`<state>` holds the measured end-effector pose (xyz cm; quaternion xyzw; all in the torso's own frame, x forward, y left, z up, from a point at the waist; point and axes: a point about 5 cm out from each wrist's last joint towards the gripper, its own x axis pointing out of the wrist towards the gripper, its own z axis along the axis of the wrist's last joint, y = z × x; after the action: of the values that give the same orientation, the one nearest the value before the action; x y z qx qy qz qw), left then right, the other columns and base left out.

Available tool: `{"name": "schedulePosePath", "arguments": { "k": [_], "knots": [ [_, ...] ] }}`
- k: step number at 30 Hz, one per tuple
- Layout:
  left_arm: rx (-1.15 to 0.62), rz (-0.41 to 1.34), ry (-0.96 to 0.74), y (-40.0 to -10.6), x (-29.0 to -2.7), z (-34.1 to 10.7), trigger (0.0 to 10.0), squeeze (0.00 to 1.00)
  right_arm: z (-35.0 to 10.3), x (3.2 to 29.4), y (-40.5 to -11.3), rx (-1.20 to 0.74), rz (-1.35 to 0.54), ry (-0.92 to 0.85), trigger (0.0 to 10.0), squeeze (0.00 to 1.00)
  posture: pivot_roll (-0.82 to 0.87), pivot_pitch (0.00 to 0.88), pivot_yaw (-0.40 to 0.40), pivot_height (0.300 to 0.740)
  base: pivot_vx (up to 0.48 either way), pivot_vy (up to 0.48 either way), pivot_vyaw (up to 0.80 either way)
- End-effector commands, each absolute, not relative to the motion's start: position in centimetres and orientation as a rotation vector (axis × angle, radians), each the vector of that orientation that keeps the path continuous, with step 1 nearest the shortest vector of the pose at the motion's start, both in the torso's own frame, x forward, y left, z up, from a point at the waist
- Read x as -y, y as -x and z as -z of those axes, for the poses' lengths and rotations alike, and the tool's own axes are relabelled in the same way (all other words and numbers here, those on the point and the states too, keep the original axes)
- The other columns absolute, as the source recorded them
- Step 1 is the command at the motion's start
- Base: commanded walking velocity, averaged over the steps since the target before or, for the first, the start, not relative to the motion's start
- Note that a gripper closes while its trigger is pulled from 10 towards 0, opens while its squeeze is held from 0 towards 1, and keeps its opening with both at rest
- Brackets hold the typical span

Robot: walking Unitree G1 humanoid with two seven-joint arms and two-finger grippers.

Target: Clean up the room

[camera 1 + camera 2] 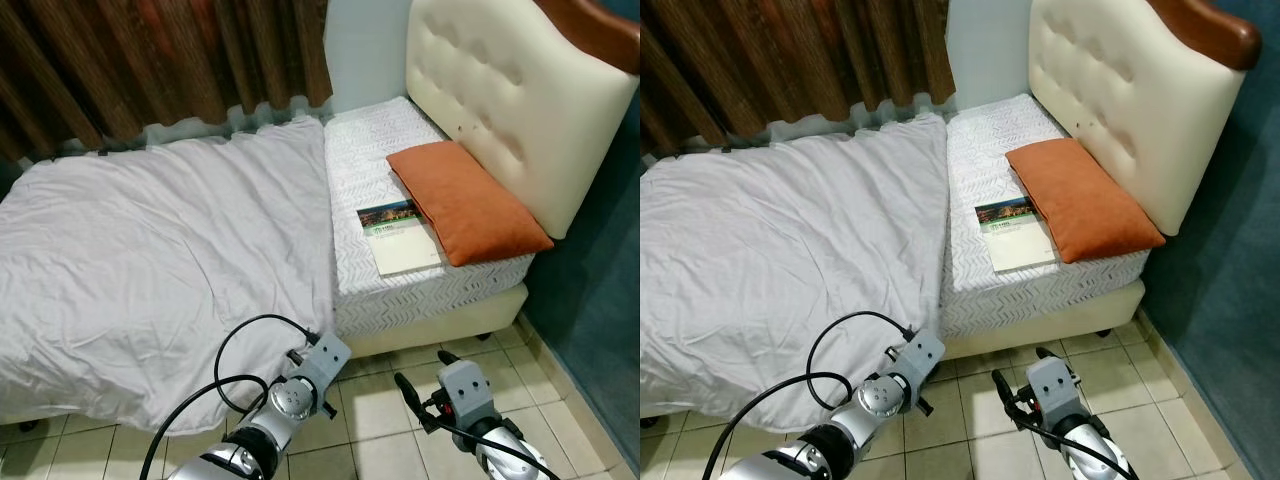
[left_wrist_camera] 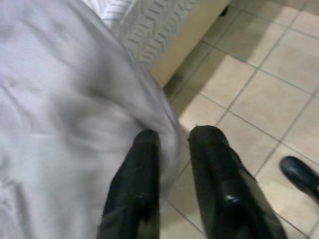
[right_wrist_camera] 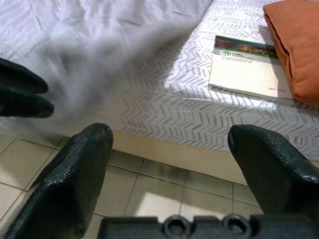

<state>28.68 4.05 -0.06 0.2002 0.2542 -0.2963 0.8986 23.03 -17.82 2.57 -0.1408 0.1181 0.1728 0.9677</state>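
1. A cream tufted headboard (image 1: 510, 95) stands at the head of the bed, capped by a dark wooden rail (image 1: 600, 28).
2. Brown patterned curtains (image 1: 150, 60) hang behind the bed, reaching down to the mattress's far edge.
3. A pale wall panel (image 1: 365, 50) shows between the curtains and the headboard.
4. A dark teal wall (image 1: 1230, 250) runs along the right, beside the headboard.
5. Beige floor tiles (image 1: 970, 420) with dark grout lines cover the floor in front of the bed.
6. The cream bed base (image 1: 440, 325) sits under the patterned mattress, with a small dark foot (image 1: 485, 335) beneath it.
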Motion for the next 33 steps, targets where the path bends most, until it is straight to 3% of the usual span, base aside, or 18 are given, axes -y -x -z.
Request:
{"name": "schedulePosePath", "arguments": {
  "k": [1, 7, 10, 11, 12, 13, 22, 23, 24, 28, 33],
  "knots": [
    [-0.523, 0.695, -0.309, -27.9, 0.1, -0.9, 10.0, 1.00, -2.2, 17.3, -22.9, -0.248, -0.367, 0.286, 10.0, 0.00, -0.27, 0.080, 0.139, 0.740, 0.000, 0.000, 0.00],
    [-0.421, 0.658, -0.235, -29.6, -1.4, -2.3, 10.0, 1.00, -2.8, 17.3, -23.6, -0.215, -0.330, 0.246, 10.0, 0.00, -0.24, 0.059, 0.144, 0.740, 0.000, 0.000, 0.00],
    [-0.337, 0.590, -0.228, -30.9, -3.4, -3.2, 10.0, 1.00, -3.2, 17.7, -24.0, -0.196, -0.290, 0.209, 10.0, 0.00, -0.22, 0.045, 0.144, 0.740, 0.000, 0.000, 0.00],
    [-0.248, 0.489, -0.193, -31.7, -6.5, -3.9, 10.0, 1.00, -3.6, 18.0, -24.3, -0.179, -0.256, 0.192, 10.0, 0.00, -0.17, 0.013, 0.136, 0.740, 0.000, 0.000, 0.00],
    [-0.248, 0.489, -0.193, -31.7, -6.5, -3.9, 10.0, 1.00, -3.6, 18.0, -24.3, -0.179, -0.256, 0.192, 10.0, 0.00, -0.17, 0.013, 0.136, 0.740, 0.000, 0.000, 0.00],
    [-0.179, 0.375, -0.140, -31.7, -9.8, -4.3, 10.0, 1.00, -4.0, 18.1, -24.7, -0.163, -0.226, 0.165, 10.0, 0.00, -0.14, 0.000, 0.129, 0.740, 0.000, 0.000, 0.00],
    [-0.036, 0.072, -0.022, -29.9, -16.5, -6.4, 10.0, 1.00, -5.4, 18.4, -26.7, -0.119, -0.100, 0.001, 10.0, 0.00, -0.03, 0.000, 0.081, 0.740, 0.000, 0.000, 0.00],
    [-0.017, 0.044, -0.044, -29.9, -17.0, -6.8, 10.0, 0.82, -5.6, 18.2, -27.2, -0.110, -0.098, -0.012, 10.0, 0.00, 0.00, 0.000, 0.067, 0.740, 0.000, 0.000, 0.00],
    [-0.010, 0.029, -0.094, -30.0, -17.1, -7.1, 10.0, 0.00, -5.7, 17.9, -27.9, -0.103, -0.101, -0.024, 10.0, 0.00, 0.02, 0.000, 0.056, 0.740, 0.000, 0.000, 0.00],
    [0.000, 0.050, -0.078, -30.3, -16.6, -7.3, 10.0, 0.00, -6.1, 17.3, -28.7, -0.083, -0.117, -0.029, 10.0, 0.00, 0.04, 0.000, 0.044, 0.740, 0.000, 0.000, 0.00],
    [-0.060, 0.023, -0.033, -28.6, -16.6, -6.6, 10.0, 0.00, -6.5, 17.2, -29.2, -0.085, -0.132, -0.052, 10.0, 0.00, 0.05, 0.000, 0.028, 0.740, 0.152, 0.316, 0.12]
  ]
}}
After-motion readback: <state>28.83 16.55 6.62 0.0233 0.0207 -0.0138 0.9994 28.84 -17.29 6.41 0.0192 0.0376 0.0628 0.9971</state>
